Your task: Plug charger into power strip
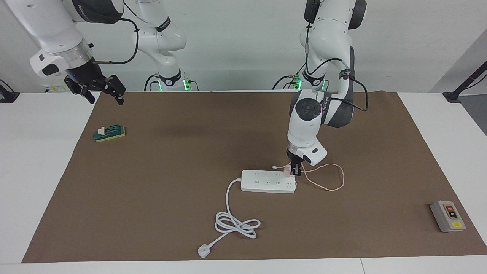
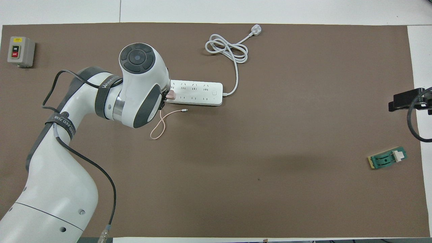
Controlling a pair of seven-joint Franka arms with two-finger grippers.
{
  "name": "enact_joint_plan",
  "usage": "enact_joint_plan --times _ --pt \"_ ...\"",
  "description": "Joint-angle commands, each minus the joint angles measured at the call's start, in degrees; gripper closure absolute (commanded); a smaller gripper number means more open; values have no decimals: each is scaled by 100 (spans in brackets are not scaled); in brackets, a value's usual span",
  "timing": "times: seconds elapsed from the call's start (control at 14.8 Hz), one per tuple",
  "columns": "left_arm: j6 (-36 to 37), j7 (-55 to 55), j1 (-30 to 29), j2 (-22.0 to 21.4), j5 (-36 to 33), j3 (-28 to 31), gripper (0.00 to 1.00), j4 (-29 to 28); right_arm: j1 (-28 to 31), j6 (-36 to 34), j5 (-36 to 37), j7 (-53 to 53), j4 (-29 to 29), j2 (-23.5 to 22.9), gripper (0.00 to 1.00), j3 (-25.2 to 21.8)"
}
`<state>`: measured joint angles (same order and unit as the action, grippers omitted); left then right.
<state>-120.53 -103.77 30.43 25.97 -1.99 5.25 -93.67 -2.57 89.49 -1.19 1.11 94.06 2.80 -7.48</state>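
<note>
The white power strip (image 1: 268, 181) (image 2: 197, 92) lies on the brown mat, its thick white cord coiled farther from the robots. The pale-pink charger (image 1: 288, 170) (image 2: 171, 95) sits at the strip's end toward the left arm, on its top face. My left gripper (image 1: 295, 169) (image 2: 166, 98) points straight down and is shut on the charger. Whether the prongs are in a socket is hidden. The thin pink cable (image 1: 331, 179) (image 2: 162, 123) loops on the mat beside the strip. My right gripper (image 1: 102, 91) (image 2: 410, 99) waits open, raised over the mat's edge at the right arm's end.
A green block with a white switch (image 1: 109, 133) (image 2: 388, 158) lies toward the right arm's end. A grey box with red and black buttons (image 1: 448, 216) (image 2: 20, 51) sits toward the left arm's end. The white plug (image 1: 204, 251) (image 2: 255, 31) ends the cord.
</note>
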Motion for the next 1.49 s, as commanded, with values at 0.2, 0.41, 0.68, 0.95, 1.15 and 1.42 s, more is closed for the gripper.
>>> enact_joint_plan --times 0.2,0.41,0.68,0.95,1.15,1.42 --pt "-190 121 -11 66 67 29 100 -90 152 7 66 -120 25 -7 0 124" --pt "-357 94 33 84 67 29 100 -186 161 15 66 -129 25 -7 0 124" --pt "-357 86 50 84 58 47 100 -178 161 7 66 -120 16 -25 0 133" --pt "-445 33 121 356 14 47 100 -134 161 7 66 -129 -19 -34 0 133" --pt "-568 24 174 444 14 55 100 -151 143 24 66 -129 -19 19 0 133" --pt "-568 24 174 444 14 55 100 -134 134 7 66 -120 -10 28 0 133"
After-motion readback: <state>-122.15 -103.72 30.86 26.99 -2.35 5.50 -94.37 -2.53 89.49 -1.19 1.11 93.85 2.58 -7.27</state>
